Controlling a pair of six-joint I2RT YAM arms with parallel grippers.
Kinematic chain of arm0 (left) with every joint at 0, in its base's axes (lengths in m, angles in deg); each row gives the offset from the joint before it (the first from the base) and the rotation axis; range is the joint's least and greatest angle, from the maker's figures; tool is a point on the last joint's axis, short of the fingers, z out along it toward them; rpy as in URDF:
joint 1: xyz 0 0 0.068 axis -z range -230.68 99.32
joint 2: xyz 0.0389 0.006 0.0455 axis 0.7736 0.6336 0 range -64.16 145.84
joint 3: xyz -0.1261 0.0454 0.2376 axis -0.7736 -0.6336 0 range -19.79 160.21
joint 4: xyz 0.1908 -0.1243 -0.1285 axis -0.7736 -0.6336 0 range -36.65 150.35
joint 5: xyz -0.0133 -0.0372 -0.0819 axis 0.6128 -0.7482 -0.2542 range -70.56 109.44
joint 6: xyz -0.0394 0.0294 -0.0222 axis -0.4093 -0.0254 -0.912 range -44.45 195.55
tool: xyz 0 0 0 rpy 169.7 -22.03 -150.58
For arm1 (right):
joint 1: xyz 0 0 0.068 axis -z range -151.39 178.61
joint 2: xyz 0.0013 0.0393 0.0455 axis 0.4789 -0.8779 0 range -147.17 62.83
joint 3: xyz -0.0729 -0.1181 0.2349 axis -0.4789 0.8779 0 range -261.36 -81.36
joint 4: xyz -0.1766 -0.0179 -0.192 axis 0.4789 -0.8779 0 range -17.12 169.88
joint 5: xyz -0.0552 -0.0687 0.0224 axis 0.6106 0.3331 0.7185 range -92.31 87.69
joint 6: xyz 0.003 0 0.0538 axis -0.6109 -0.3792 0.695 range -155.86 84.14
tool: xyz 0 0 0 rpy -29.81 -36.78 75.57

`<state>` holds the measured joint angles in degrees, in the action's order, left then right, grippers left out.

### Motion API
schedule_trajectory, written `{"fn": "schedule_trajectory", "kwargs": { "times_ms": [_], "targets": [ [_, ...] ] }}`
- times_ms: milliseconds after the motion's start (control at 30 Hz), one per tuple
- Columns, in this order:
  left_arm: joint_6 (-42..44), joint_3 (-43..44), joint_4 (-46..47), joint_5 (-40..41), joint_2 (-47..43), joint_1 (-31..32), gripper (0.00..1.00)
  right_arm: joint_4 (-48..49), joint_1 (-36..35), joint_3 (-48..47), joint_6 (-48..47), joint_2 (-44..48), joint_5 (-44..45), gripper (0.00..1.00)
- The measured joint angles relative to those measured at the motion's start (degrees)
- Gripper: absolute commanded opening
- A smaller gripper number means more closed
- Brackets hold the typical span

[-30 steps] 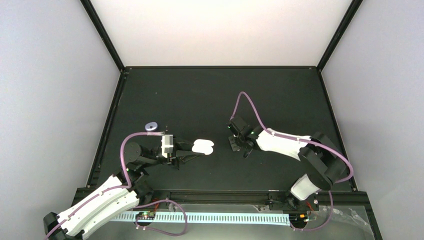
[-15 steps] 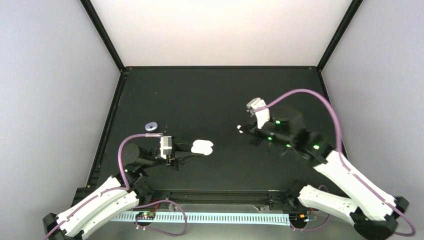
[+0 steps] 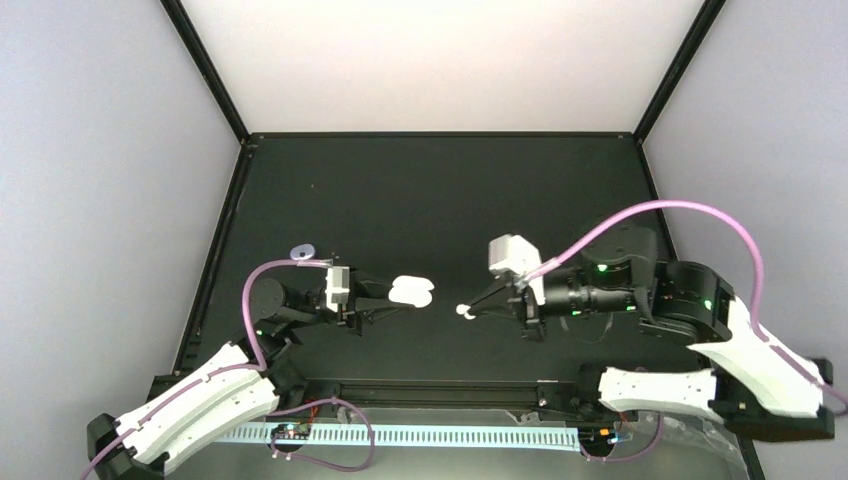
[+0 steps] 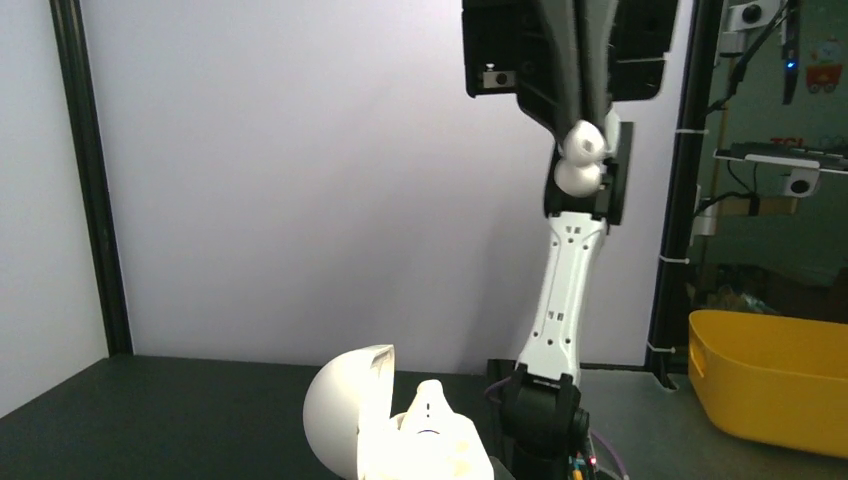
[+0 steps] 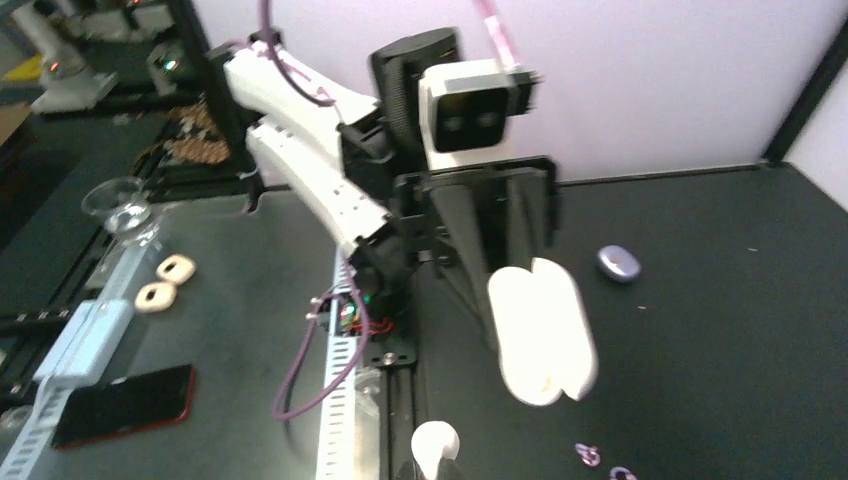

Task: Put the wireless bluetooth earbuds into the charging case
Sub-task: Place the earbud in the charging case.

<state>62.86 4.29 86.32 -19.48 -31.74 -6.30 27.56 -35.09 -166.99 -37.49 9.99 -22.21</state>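
— Earbud [image 3: 465, 312] first. Where is it?
— I have it pinched at the very tip of my right gripper [image 3: 476, 308], jaws pressed together on it. It hangs just beside the charging case [image 3: 410, 291], not touching.
— And the case?
— My left gripper [image 3: 392, 298] is clamped on it, lid open, mouth turned toward the bud. From the left wrist camera I see a white bump inside. It may be the other bud, but I cannot tell.
— What could go wrong?
— The bud is tiny and smooth. If I push it in crooked, it may hit the rim, pop out of the jaws and roll off across the counter [image 3: 420, 190]. If I push too hard, the case could twist in the left gripper. I also think the bud has to be turned the right way for its well.
— How are the arms?
— Left arm is low, reaching in toward the middle, wrist flat. Right arm is bent over and stretched sideways, its gripper pointing left at the case. The two tips face each other.
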Motion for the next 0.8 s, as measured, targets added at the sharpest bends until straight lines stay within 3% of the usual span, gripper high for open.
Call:
{"fn": "schedule_trajectory", "kwargs": {
  "times_ms": [133,267,800],
  "targets": [
    [0.1,1.0,1.0,-1.2,0.8,0.0,0.02,-1.1,-9.5,-3.7,-1.3,-5.6,6.2,0.01],
    [0.3,1.2,1.0,-1.9,0.6,0.0,0.02,-1.7,-13.2,-7.3,-2.9,-10.8,10.7,0.01],
    [0.8,1.2,-1.6,-3.9,-3.3,0.3,0.02,-1.7,-15.3,-13.5,-5.9,-23.5,18.1,0.01]
  ]
}}
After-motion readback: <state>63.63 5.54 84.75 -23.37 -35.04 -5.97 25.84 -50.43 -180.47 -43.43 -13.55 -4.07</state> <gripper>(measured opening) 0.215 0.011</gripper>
